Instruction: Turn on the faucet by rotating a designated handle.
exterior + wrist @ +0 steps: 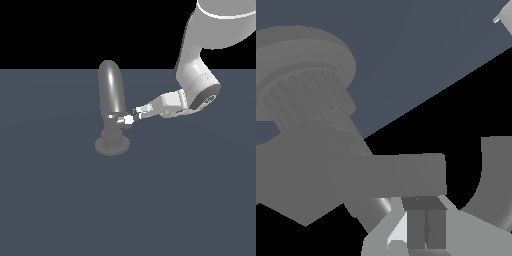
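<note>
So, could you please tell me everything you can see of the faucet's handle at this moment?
The handle is a dull grey knob with a flat grey lever. It sticks out sideways from the narrow neck of the dull grey faucet, just above the ribbed round base, toward the exterior view's right. The gripper has its fingertips right at the handle's outer end and seems to touch it; whether it clamps it cannot be told. The wrist view shows the handle close up, as a large flat grey bar reaching across in front of the gripper.

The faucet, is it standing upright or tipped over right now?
Upright. The faucet stands on its ribbed round base on the floor, arched spout rising straight above it, with the gripper at its handle.
</note>
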### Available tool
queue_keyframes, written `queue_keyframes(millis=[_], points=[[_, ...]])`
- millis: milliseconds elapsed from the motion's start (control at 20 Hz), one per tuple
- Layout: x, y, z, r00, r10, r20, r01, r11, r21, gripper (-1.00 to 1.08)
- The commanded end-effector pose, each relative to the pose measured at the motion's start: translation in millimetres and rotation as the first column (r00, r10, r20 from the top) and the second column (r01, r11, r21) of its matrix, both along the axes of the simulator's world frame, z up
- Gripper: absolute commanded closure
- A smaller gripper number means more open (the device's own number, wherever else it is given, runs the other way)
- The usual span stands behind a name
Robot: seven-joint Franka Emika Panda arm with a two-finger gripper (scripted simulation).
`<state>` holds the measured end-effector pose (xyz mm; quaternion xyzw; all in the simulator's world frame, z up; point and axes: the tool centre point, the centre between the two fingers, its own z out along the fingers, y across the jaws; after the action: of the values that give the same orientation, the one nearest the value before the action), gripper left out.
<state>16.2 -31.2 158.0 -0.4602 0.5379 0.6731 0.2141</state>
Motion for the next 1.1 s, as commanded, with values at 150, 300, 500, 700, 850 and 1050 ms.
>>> queue_keyframes(millis=[150,300,500,700,850,1050], points=[[-18.0,-7.4,-19.0,1.000,0.000,-0.007,0.000,1.000,-0.001,1.08],[-8.6,-3.5,-8.6,1.000,0.002,0.022,-0.002,1.000,0.001,1.08],[-13.8,-5.8,-35.6,1.000,0.001,0.011,-0.001,1.000,0.000,1.08],[-19.0,-7.9,-61.1,1.000,0.000,0.001,0.000,1.000,0.000,1.08],[-22.7,-9.5,-79.2,1.000,0.000,-0.007,0.000,1.000,-0.001,1.08],[-3.3,-1.7,-40.9,0.998,0.016,0.058,-0.017,1.000,0.013,1.08]])
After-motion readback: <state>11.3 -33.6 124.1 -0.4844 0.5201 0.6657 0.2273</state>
